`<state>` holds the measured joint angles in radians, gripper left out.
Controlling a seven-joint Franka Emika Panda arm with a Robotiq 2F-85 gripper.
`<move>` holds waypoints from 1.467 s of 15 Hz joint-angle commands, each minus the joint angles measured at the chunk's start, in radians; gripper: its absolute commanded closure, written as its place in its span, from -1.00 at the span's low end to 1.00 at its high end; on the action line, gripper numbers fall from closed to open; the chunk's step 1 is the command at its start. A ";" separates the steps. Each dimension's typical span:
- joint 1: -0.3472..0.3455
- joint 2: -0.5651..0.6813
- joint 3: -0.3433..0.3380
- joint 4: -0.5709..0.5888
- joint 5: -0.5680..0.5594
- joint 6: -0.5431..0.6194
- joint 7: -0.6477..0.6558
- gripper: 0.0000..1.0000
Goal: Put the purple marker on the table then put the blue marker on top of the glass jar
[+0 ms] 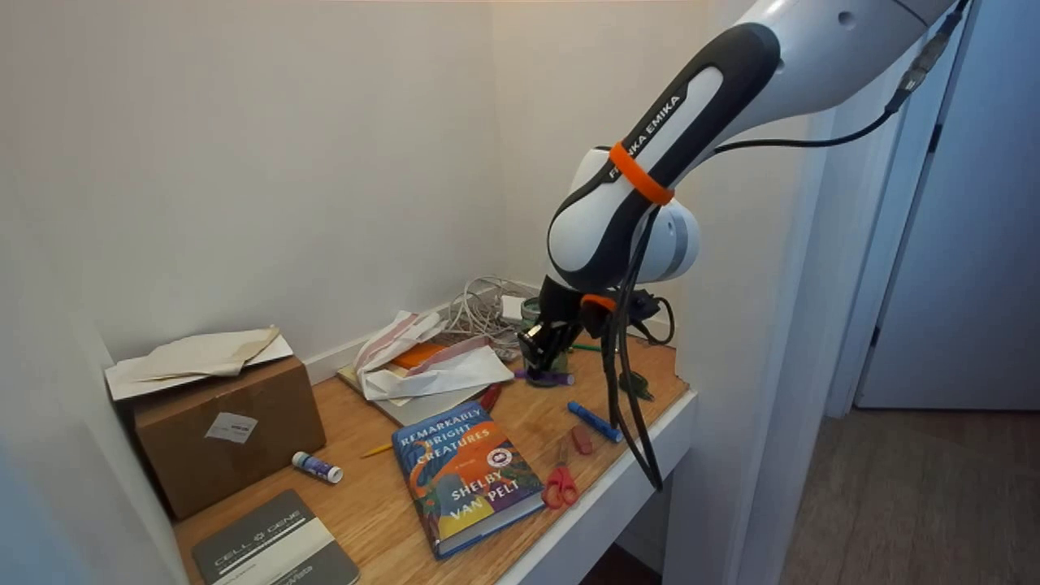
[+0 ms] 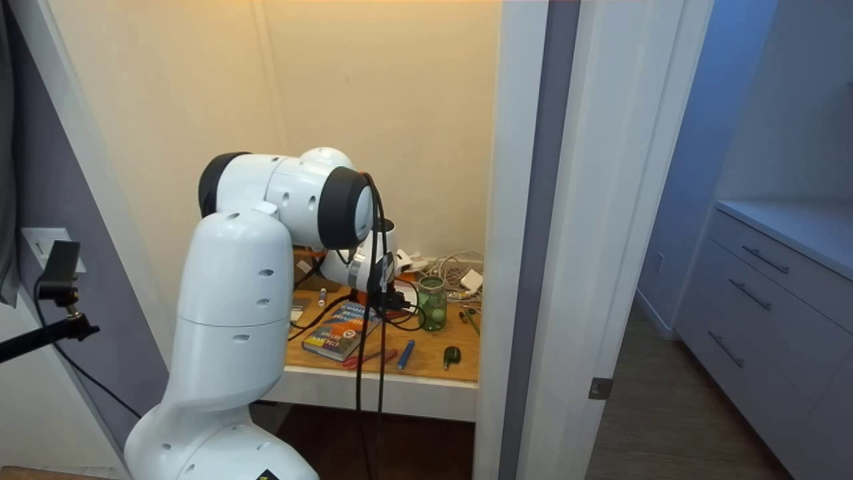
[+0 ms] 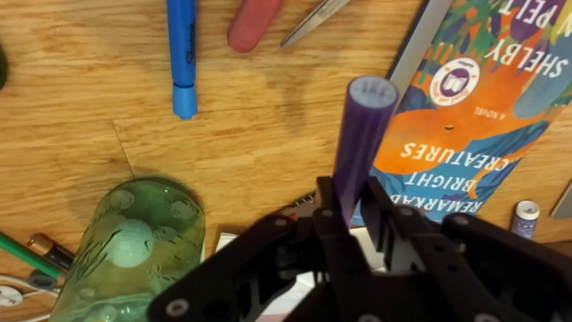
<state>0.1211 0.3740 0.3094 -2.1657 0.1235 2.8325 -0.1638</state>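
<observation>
My gripper [image 3: 348, 190] is shut on the purple marker [image 3: 365, 129], which sticks out past the fingertips above the table [image 3: 250, 134]. In an exterior view the purple marker [image 1: 559, 379] lies roughly level across the front of the jar, at the gripper's fingertips [image 1: 532, 351]. The glass jar [image 2: 432, 305] stands upright with pale balls inside; it also shows in the wrist view [image 3: 178, 237] and partly behind the gripper [image 1: 530, 307]. The blue marker [image 3: 182, 49] lies on the table near its front edge, in both exterior views [image 1: 595, 421] [image 2: 406, 355]. The fingertips are hidden in the view from behind the arm.
A book [image 1: 471, 479], red scissors [image 1: 561, 486], a pink eraser [image 1: 582, 439] and a dark green object [image 2: 452, 356] lie on the table. Papers [image 1: 439, 378] and tangled cables [image 1: 479, 313] are at the back. A cardboard box [image 1: 231, 431] stands at the far end.
</observation>
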 commanded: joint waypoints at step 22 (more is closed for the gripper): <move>-0.016 0.264 0.001 0.107 -0.057 0.250 0.065 -0.72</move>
<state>0.0636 0.7069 0.3703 -2.0336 0.0958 3.1311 -0.1562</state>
